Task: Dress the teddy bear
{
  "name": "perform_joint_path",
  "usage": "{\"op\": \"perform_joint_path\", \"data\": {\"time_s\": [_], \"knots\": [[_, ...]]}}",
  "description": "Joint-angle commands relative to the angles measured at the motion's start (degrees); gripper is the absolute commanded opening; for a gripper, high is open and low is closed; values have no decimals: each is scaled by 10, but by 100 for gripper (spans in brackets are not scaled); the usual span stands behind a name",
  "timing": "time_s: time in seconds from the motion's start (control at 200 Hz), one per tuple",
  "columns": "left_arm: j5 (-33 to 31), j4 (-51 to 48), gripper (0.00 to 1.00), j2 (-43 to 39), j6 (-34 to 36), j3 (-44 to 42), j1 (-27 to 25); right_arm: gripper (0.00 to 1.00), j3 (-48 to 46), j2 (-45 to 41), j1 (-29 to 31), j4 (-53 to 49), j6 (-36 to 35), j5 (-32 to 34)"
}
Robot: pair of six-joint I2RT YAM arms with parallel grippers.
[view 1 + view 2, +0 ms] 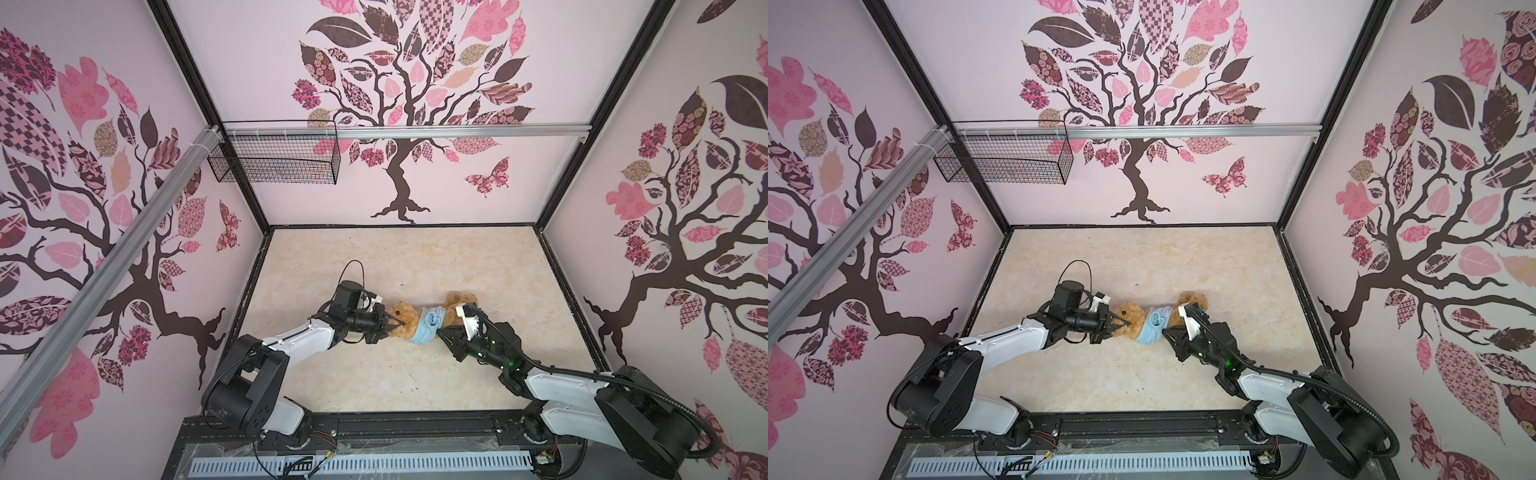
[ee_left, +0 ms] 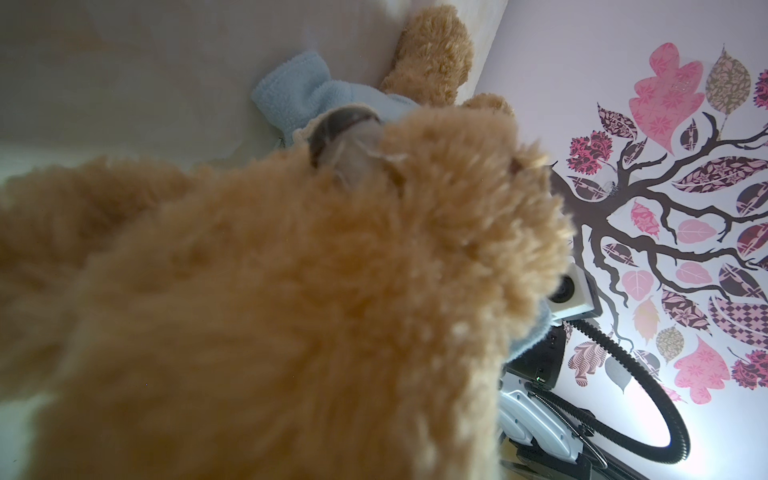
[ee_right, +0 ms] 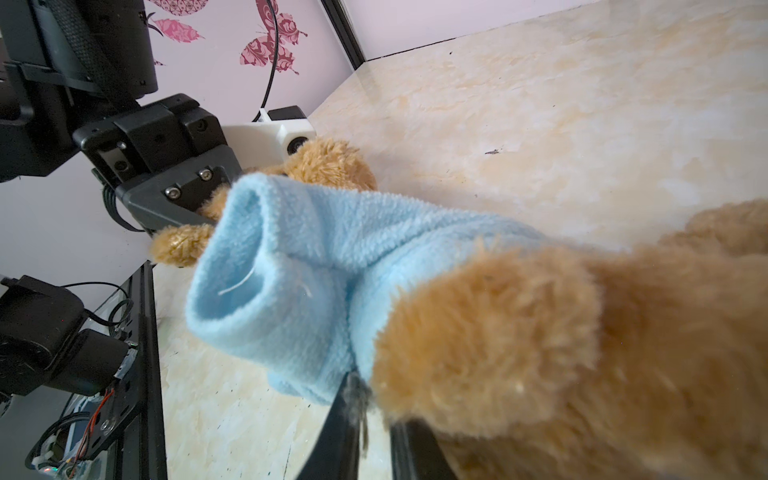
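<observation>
The teddy bear (image 1: 461,300) (image 1: 1192,300) is held up on its side over the middle of the table, head to the left and legs to the right. A light blue fleece shirt (image 1: 428,325) (image 1: 1154,326) is bunched around its middle. My left gripper (image 1: 395,322) (image 1: 1120,322) is shut on the bear's head. In the left wrist view fur (image 2: 291,291) fills the picture and hides the jaws. My right gripper (image 1: 441,332) (image 3: 374,399) is closing on the shirt's lower edge (image 3: 311,270), next to the bear's rump (image 3: 540,332).
A black wire basket (image 1: 274,156) hangs from the aluminium rail on the back wall. The marble-patterned table (image 1: 415,257) is walled on three sides. A black frame rail (image 1: 415,428) with the arm bases runs along the front edge.
</observation>
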Motion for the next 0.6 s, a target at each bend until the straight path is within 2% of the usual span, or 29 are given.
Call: {"op": "perform_joint_path", "data": {"time_s": [0.0,0.165,0.295,0.35,0.47,0.595], "knots": [[21,19,0,-1,9,28,-11,17,19,18,4,42,6,0],[20,16,0,4,11,30,-19,16,35,48,4,64,13,-3],[16,11,0,3,16,32,-17,3,31,58,4,75,17,5],[9,-4,0,3,25,33,-13,0,26,46,3,56,18,11],[4,-25,0,-4,39,30,14,0,12,-8,2,-14,22,31],[8,-67,0,-5,77,39,41,0,10,-73,-13,-105,19,7]]}}
